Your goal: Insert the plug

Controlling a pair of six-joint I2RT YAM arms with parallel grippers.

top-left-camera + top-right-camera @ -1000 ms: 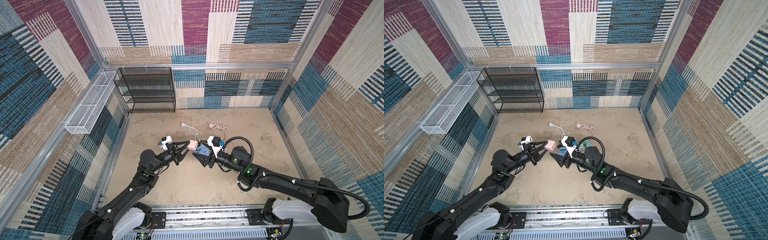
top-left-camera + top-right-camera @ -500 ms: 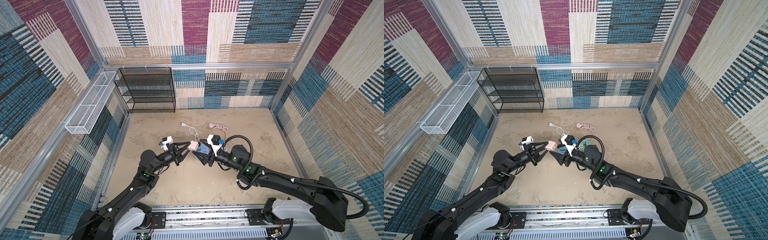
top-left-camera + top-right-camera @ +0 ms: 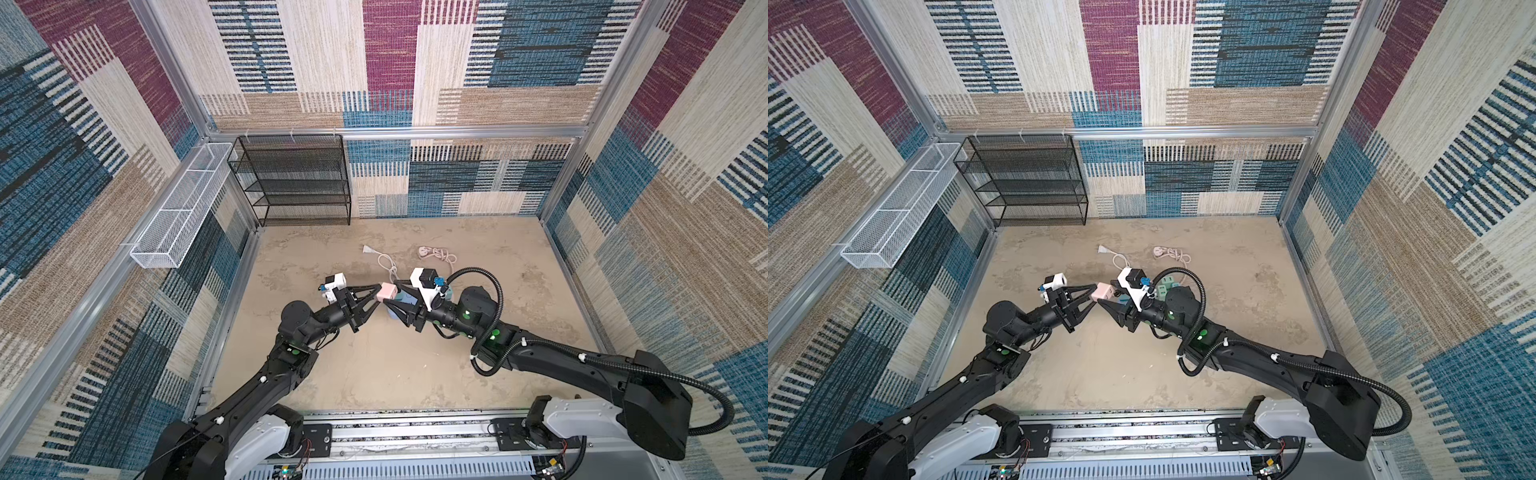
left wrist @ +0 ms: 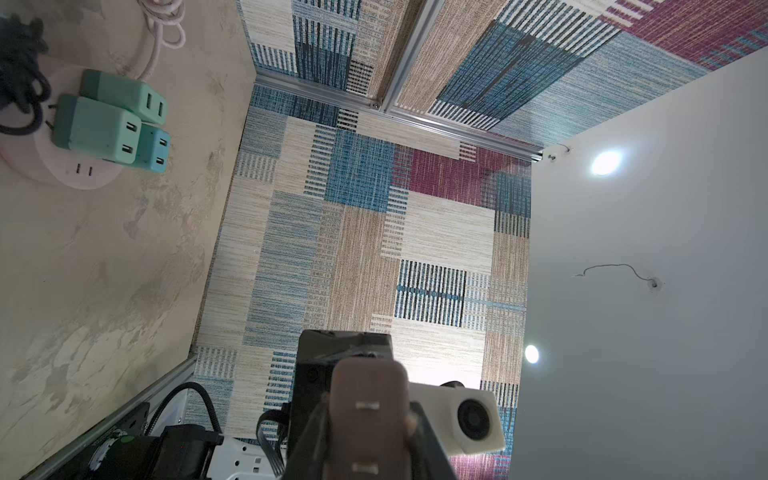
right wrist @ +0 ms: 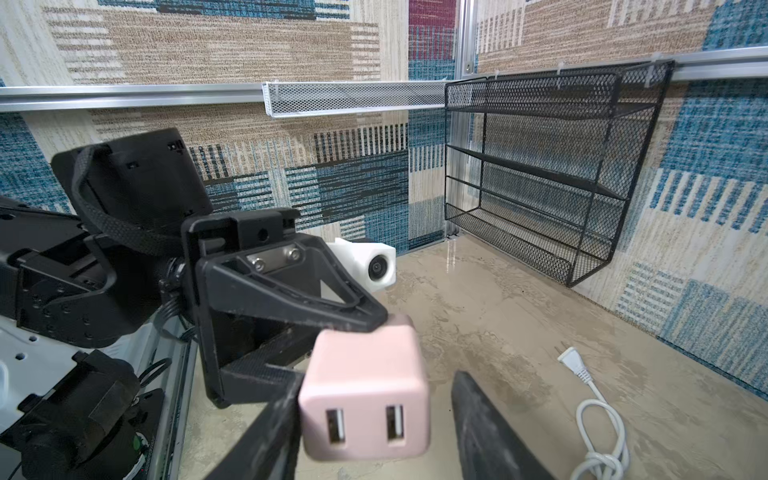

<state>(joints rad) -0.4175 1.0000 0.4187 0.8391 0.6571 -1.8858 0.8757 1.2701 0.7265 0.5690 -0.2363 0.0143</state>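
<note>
A pink cube plug (image 3: 387,291) (image 3: 1103,291) hangs above the floor's middle, and my left gripper (image 3: 379,293) is shut on it. In the left wrist view its two metal prongs face the camera on the plug (image 4: 368,399). In the right wrist view the plug (image 5: 365,386) shows two USB ports. My right gripper (image 5: 376,415) (image 3: 390,296) stands open around it. One finger (image 5: 282,407) lies against the plug's side; the other finger (image 5: 473,407) is a gap away. A round pink socket hub (image 4: 70,170) lies on the floor with green chargers (image 4: 108,120) plugged in.
A white cord with a flat plug (image 3: 368,249) (image 5: 573,361) and a coiled pink cable (image 3: 436,254) lie behind the grippers. A black wire shelf (image 3: 291,183) stands at the back wall. A white mesh basket (image 3: 178,212) hangs on the left wall.
My right gripper has barely moved, with its fingers on either side of the pink plug, and its jaws have narrowed. The left gripper has kept its hold and place.
</note>
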